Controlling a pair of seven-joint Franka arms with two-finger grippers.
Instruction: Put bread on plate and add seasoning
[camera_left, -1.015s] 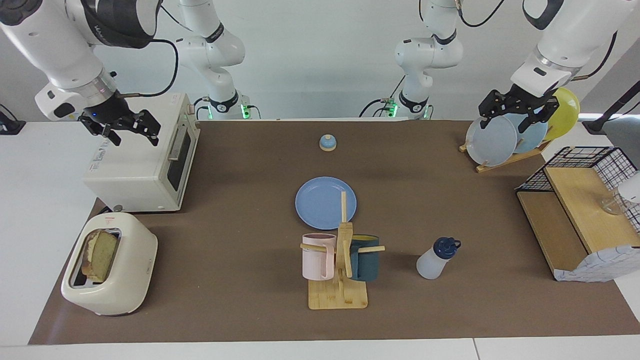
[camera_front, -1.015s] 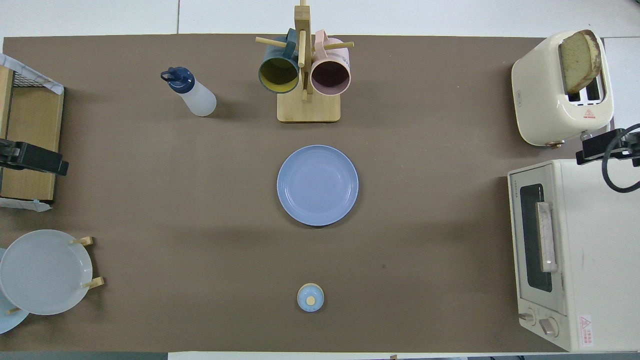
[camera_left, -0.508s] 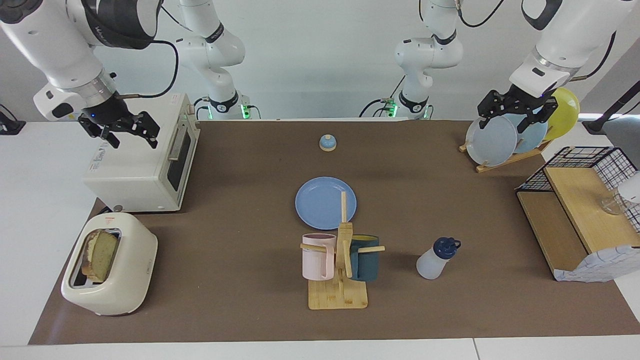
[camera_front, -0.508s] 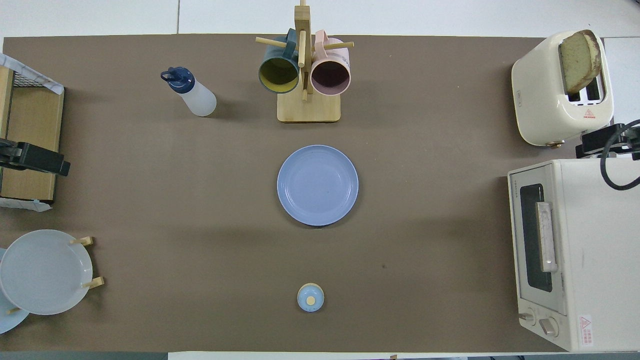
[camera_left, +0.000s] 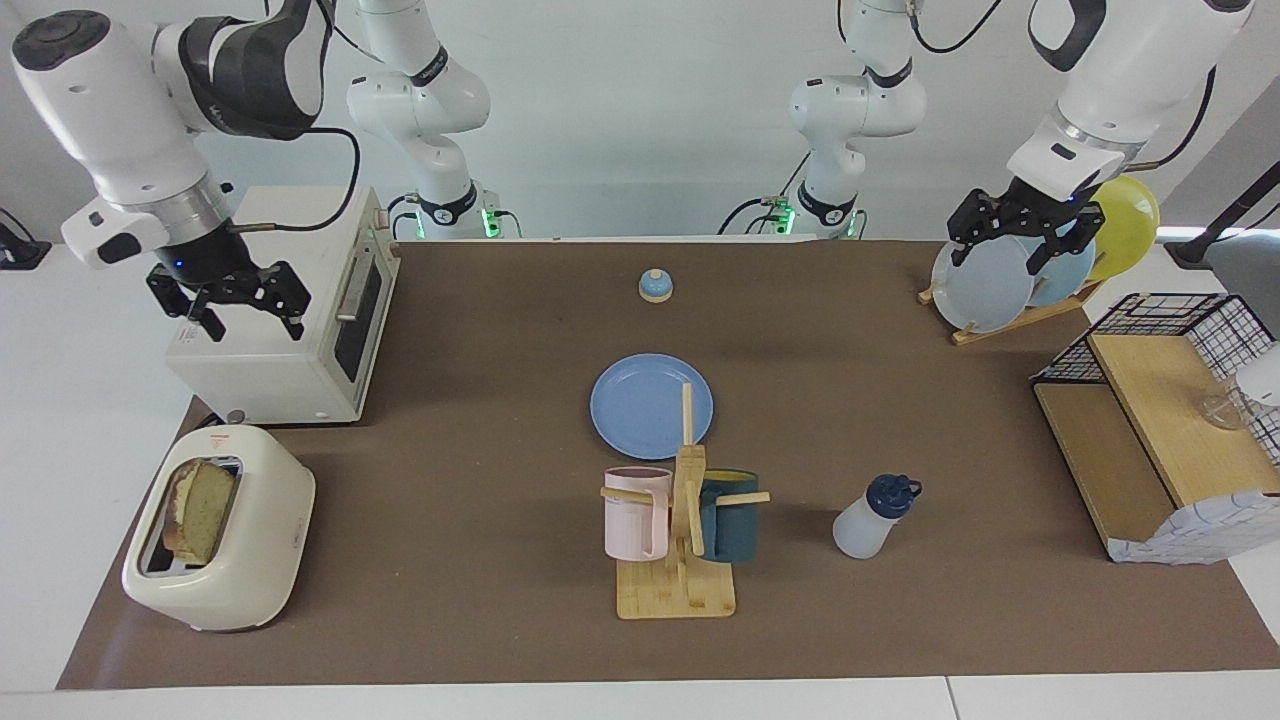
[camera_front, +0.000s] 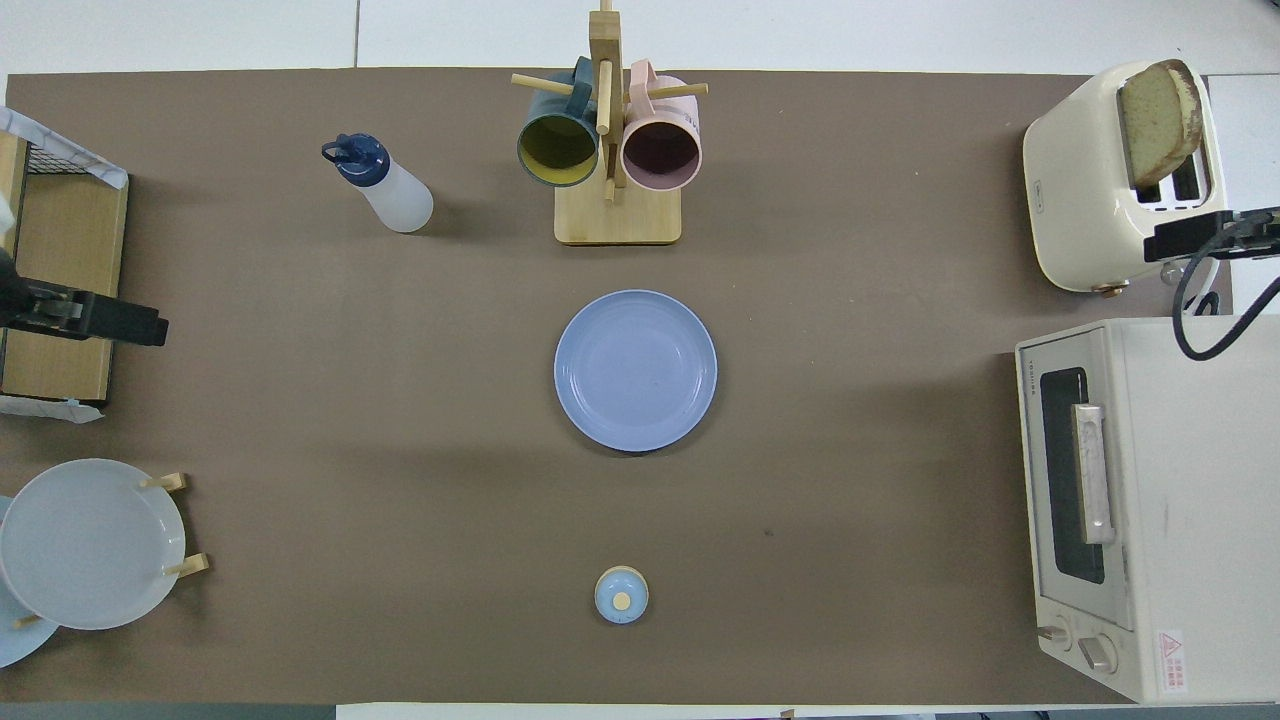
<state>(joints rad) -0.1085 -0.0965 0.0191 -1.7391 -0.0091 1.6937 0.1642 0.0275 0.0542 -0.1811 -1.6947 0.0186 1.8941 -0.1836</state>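
Observation:
The bread (camera_left: 200, 510) (camera_front: 1155, 120) stands upright in a slot of the cream toaster (camera_left: 262, 540) at the right arm's end of the table. Mid-table lies the blue plate (camera_left: 640, 405) (camera_front: 635, 370), with nothing on it. The seasoning (camera_left: 872, 520) (camera_front: 385, 185), a whitish bottle with a navy cap, stands farther from the robots than the plate, toward the left arm's end. My right gripper (camera_left: 250, 322) hangs open and holds nothing above the near end of the toaster. By the wire and wood shelf, my left gripper (camera_left: 997, 258) is also open and holds nothing.
A wooden mug tree (camera_left: 680, 560) with a pink and a dark blue mug stands just farther out than the plate. A small bell (camera_left: 655, 286) sits near the robots. A wire and wood shelf (camera_left: 1170, 420) fills the left arm's end.
The right gripper has come down and moved out toward the toaster. The left gripper has shifted slightly toward the table's middle. Nothing on the table moved.

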